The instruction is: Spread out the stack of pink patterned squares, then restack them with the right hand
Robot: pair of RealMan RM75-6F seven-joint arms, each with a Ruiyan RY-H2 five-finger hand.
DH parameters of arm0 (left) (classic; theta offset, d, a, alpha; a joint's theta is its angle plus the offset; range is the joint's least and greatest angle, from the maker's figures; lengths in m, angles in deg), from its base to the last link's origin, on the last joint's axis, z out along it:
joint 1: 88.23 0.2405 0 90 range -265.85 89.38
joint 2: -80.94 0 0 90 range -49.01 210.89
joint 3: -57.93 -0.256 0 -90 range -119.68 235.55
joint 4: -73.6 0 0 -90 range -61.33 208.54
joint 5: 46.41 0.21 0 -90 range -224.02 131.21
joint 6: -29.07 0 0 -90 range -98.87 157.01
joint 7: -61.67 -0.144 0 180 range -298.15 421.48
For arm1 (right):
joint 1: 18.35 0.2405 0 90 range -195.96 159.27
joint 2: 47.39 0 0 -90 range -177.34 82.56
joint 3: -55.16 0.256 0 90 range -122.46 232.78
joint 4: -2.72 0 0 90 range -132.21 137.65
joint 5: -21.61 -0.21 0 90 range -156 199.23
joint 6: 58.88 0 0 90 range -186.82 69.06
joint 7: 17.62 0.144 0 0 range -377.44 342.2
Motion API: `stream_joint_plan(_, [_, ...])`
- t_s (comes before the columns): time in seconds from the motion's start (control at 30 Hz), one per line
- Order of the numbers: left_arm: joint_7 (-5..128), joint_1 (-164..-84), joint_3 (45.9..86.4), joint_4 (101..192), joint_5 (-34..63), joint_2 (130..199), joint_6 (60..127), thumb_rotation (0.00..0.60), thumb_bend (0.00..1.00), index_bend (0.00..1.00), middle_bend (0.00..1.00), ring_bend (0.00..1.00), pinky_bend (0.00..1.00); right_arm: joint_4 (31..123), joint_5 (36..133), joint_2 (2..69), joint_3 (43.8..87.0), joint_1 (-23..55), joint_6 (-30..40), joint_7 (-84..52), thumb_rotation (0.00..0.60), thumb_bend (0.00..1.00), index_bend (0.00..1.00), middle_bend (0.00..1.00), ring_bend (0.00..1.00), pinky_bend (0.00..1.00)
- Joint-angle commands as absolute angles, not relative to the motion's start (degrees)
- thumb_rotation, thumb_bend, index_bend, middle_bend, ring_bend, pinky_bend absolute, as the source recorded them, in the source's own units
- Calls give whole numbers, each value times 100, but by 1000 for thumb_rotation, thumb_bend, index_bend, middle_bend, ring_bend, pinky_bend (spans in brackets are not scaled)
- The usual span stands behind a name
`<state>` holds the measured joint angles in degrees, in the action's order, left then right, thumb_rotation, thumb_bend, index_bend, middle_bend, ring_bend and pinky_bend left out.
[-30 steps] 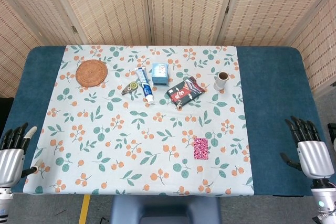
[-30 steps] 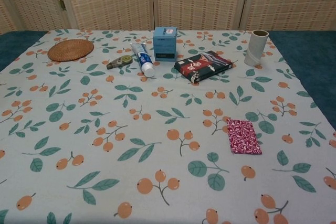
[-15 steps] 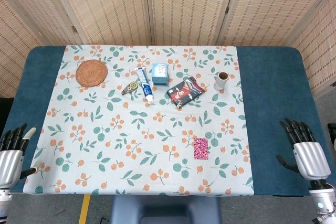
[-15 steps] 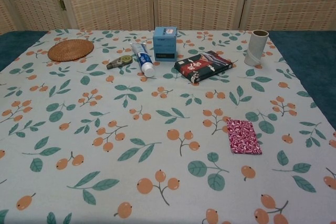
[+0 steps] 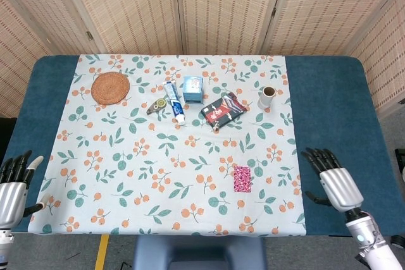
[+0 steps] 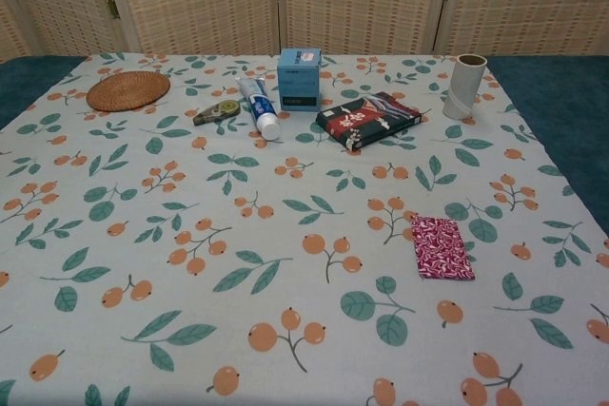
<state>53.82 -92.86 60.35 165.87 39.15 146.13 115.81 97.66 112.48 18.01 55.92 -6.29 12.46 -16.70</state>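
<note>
The stack of pink patterned squares (image 5: 242,179) (image 6: 441,247) lies flat on the floral tablecloth, right of centre and toward the near edge. My right hand (image 5: 333,181) hovers over the blue strip to the stack's right, fingers spread and holding nothing, roughly a hand's length from the stack. My left hand (image 5: 14,186) is at the table's near left corner, fingers apart and empty. Neither hand shows in the chest view.
At the back of the cloth lie a woven coaster (image 5: 110,87), a correction tape (image 5: 157,106), a toothpaste tube (image 5: 174,101), a blue box (image 5: 193,88), a dark patterned packet (image 5: 223,110) and a cardboard tube (image 5: 267,97).
My right hand has moved left and inward toward the pink stack. My left hand has barely moved. The stack has not moved.
</note>
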Motion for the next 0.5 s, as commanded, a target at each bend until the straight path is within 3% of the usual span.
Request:
stream_joint_plan(0.03, [5410,-9266,6029,16573,3914,14612,11603,600,281,163,33,62,0,9962,11094,1980,5563,-298,669,-1606,595,262,102,52,0,0])
stream_joint_plan(0.1, [5439,-9247,6018,16548,3911,14617,11613,600,281,169,33,69,0,10119,10989,2020,5569,-135,363,-1516,493,262,130,20,0,0])
stream_joint_plan(0.17, [5463,-9230,6002,16527,3902,14615,11604,600,281,173,33,78,0,10211,10958,2042,5559,27,93,-1361,340,261,184,12,0,0])
stream_joint_plan(0.27, [5508,-9212,5991,16494,3890,14616,11600,600,281,179,35,92,0,10169,10959,2155,5574,216,-137,-1296,183,262,244,12,0,0])
stream_joint_plan(0.37, [5558,-9200,5988,16463,3878,14611,11595,600,281,185,38,104,0,10147,10887,2275,5596,369,-328,-1419,126,262,265,16,0,0])
stream_joint_plan(0.5, [5611,-9196,5984,16429,3885,14622,11587,600,282,193,41,114,0,10126,10711,2409,5635,559,-582,-1655,121,261,266,17,0,0])
